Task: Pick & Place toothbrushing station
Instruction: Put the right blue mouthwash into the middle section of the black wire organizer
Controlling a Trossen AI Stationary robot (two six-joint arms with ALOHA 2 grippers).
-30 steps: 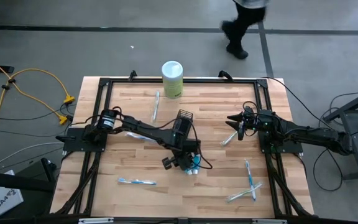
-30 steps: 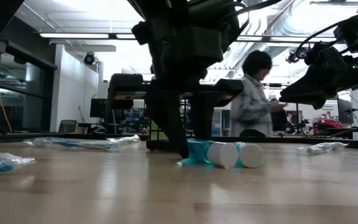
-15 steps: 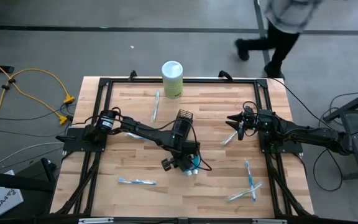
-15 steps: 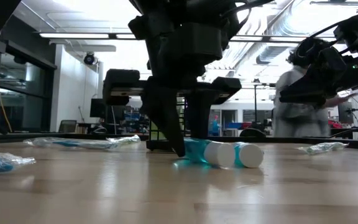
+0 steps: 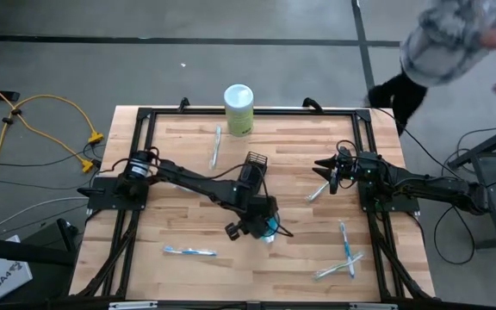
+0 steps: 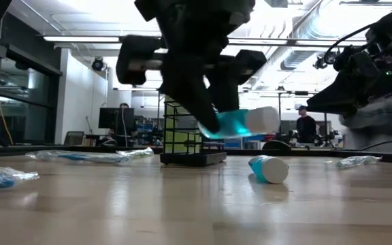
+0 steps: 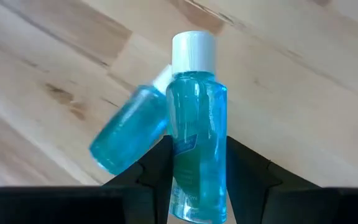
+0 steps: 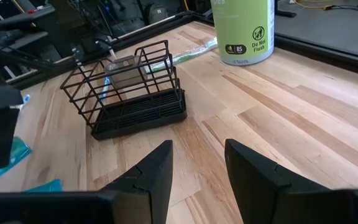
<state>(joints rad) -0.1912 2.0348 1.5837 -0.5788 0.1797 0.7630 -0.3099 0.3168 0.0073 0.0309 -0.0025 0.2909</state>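
A: Left gripper state?

B: It was clamped on one teal tube, fingers on either side of the body, white cap pointing away from the wrist. In the low view the tube hung clear of the table, roughly level.

A: And the second tube?

B: The second tube lay on its side on the wood, just below and beside the held one. The wrist view showed it to the left of the held tube.

A: Where was the holder?

B: The holder stood upright near the table's middle, just beyond the left gripper, apparently empty. Wrapped toothbrushes lay scattered well apart from it.

A: Right gripper?

B: The right gripper hovered above the table on the right side, fingers parted with nothing between them, facing the holder and the green canister.

A: Step in hand?

B: Probably the lift-and-carry of the first tube. The pick appeared complete; placement was not yet done.

A: Next move requirement?

B: Likely carrying the tube over the holder's open top, tipping it upright so it clears the wire rim, then releasing.
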